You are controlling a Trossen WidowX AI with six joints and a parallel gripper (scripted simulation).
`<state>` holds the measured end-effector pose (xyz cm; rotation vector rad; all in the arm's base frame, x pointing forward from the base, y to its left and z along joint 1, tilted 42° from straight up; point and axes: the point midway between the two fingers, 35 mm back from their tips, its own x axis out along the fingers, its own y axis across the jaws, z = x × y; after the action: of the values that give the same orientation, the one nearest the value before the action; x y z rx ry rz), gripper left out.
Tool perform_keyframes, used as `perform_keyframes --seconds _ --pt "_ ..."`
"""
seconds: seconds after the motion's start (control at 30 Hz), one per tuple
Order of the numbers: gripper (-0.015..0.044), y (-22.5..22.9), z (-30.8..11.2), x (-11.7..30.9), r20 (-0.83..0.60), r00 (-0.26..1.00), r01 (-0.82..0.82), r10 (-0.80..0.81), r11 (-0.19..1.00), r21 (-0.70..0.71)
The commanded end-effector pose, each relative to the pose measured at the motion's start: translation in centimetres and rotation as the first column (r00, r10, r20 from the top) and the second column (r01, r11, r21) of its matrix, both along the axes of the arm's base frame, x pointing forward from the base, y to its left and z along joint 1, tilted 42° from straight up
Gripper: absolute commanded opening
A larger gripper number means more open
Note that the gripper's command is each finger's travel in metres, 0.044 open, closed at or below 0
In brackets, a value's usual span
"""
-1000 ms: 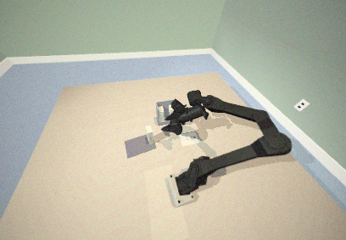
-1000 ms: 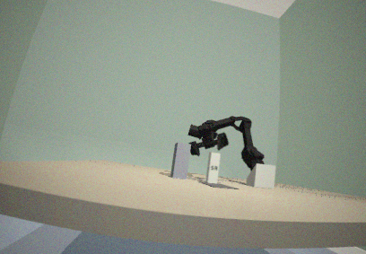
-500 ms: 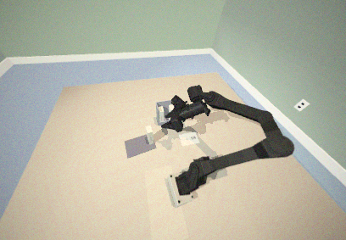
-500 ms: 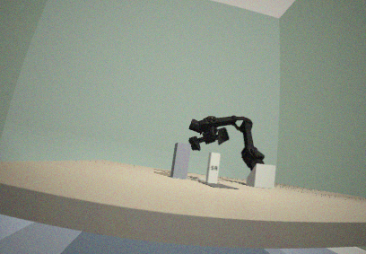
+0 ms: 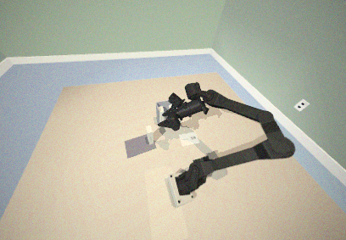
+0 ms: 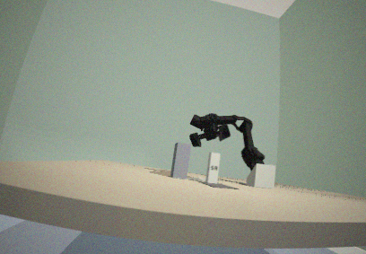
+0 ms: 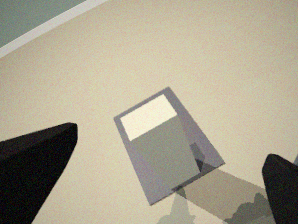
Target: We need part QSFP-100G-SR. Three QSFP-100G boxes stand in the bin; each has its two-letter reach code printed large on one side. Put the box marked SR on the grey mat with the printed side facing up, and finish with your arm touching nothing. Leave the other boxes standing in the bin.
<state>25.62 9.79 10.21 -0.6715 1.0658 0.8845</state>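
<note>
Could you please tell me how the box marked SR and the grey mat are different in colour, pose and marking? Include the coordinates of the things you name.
The SR box (image 5: 149, 136) (image 6: 213, 168) (image 7: 149, 117) is white, while the grey mat (image 5: 137, 147) (image 7: 150, 192) is purplish grey. The box stands upright; the mat lies flat beneath it. The box carries printed letters on one side, whereas the mat shows no print. Both are plain, straight-edged shapes.

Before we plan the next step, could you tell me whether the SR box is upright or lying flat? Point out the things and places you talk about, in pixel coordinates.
Upright: the box (image 5: 149, 136) (image 6: 213, 168) (image 7: 161, 145) stands tall on its narrow end, SR facing sideways in the exterior view.
</note>
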Motion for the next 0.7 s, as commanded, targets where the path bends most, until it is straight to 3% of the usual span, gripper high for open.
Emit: perform_keyframes --seconds 0.0,0.5,0.67 --pt "0.044 1.3 -1.1 -0.3 -0.013 1.0 0.002 -0.003 1.0 -0.006" --pt "0.044 5.2 -3.0 -1.3 -0.012 1.0 0.002 -0.002 1.0 -0.004" --pt "0.044 5.5 -2.9 -1.2 -0.022 0.999 -0.03 0.028 0.995 -0.096"
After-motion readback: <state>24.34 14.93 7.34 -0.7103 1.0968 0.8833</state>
